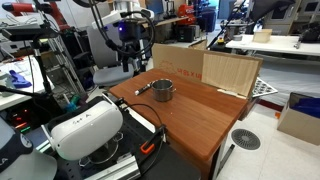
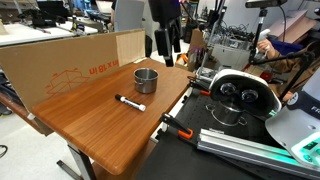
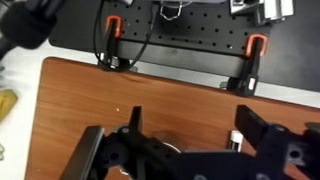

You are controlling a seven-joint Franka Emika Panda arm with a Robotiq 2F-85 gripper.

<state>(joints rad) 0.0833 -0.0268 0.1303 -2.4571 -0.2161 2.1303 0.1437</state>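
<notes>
We are noting the jaws hanging wide and empty near the metal cup (image 2: 146, 78). The marker (image 2: 129, 103) is lying flat beside it on the table (image 2: 100, 135), unobstructed.

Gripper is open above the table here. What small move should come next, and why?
Probably lower the open gripper toward the marker, lying flat on the wooden table just apart from the metal cup. The gripper hangs above the table, holding nothing, so closing now would catch nothing.
</notes>
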